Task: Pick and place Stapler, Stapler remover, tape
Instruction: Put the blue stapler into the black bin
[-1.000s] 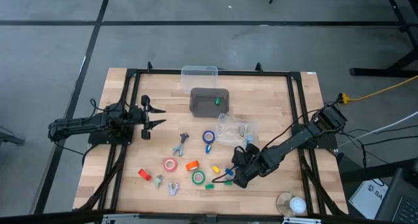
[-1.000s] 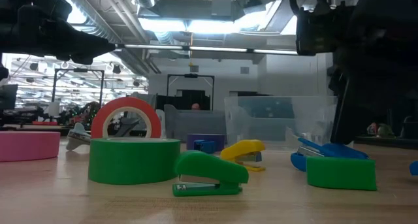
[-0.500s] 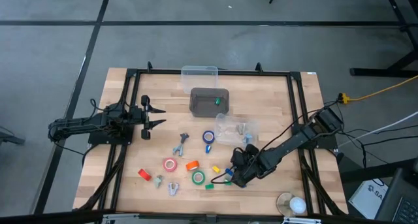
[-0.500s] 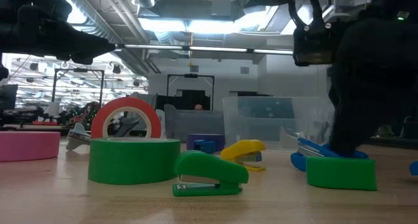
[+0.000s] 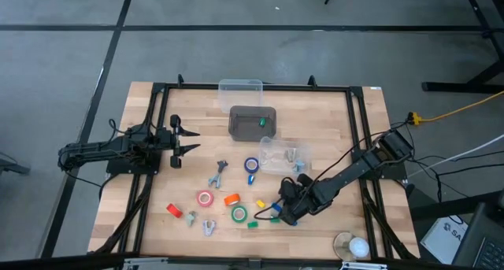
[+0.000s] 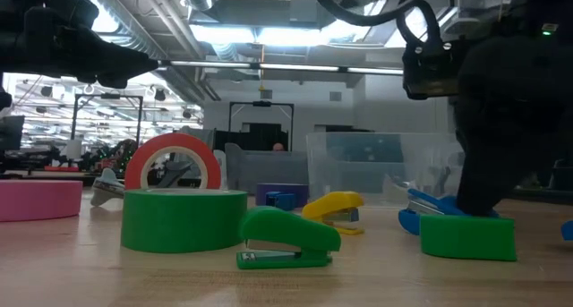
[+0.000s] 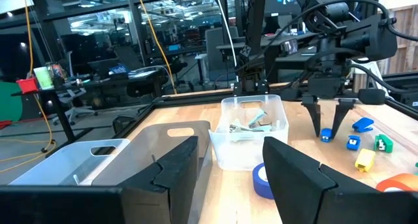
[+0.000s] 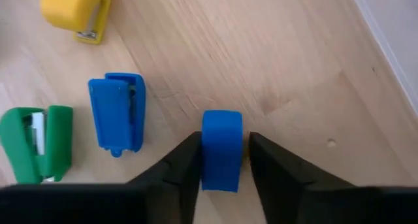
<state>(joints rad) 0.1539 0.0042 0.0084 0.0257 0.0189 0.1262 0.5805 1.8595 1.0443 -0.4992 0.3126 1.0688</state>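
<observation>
My right gripper [image 5: 277, 212] stands slanting down over the near right of the table, shut on a small blue stapler [image 8: 221, 149] that lies on the wood. Beside it lie a second blue stapler [image 8: 117, 123], a green stapler [image 8: 36, 145] and a yellow stapler [image 8: 75, 12]. Tape rolls lie flat: red-pink [image 5: 205, 198], green [image 5: 239, 214] and blue [image 5: 252, 165]. Grey staple removers [image 5: 218, 173] [image 5: 208, 227] rest on the table. My left gripper [image 5: 193, 138] waits open and level at the table's left. My right gripper pinches the blue stapler's two long sides [image 8: 206, 160] between its two fingers [image 8: 186, 162]. The fingers come steeply from above, slanting in from the table's right. The stapler lies flat on the table between them.
A dark grey bin [image 5: 252, 121] and a clear bin [image 5: 240, 86] stand at the far middle. A clear tub [image 5: 285, 155] with small parts sits just beyond my right gripper. An orange tape roll [image 5: 231, 199] and a red stapler [image 5: 174, 210] sit near the other tapes.
In the low view my right gripper has sunk a little, down onto the blue stapler. The stapler stays on the table.
</observation>
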